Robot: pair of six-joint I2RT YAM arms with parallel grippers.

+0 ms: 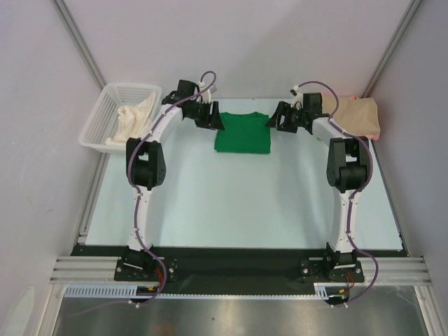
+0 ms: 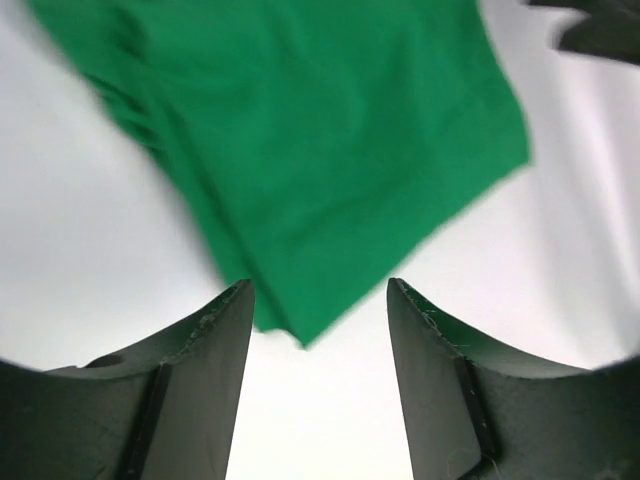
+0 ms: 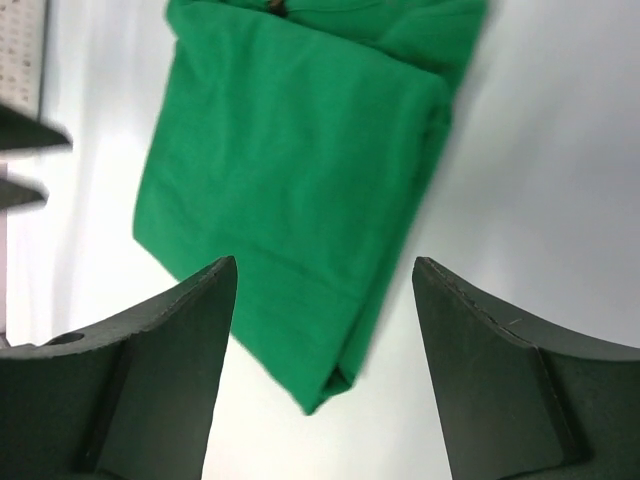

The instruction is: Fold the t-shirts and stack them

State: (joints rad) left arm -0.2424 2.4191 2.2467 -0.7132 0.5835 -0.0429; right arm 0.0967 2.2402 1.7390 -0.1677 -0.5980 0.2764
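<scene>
Lying apart: one green t-shirt (image 1: 242, 133), one tan t-shirt (image 1: 357, 115).

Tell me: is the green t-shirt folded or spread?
Folded: the green t-shirt lies as a compact rectangle, doubled layers showing at its edge.

Plain pale walls (image 1: 245, 42) enclose a light surface (image 1: 238, 203). Aluminium rail (image 1: 84, 269) along near edge. Lighting even.

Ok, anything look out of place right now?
Nothing: a cream cloth lies inside the basket, far left. The green shirt lies folded flat between the open left tool and right tool.
</scene>
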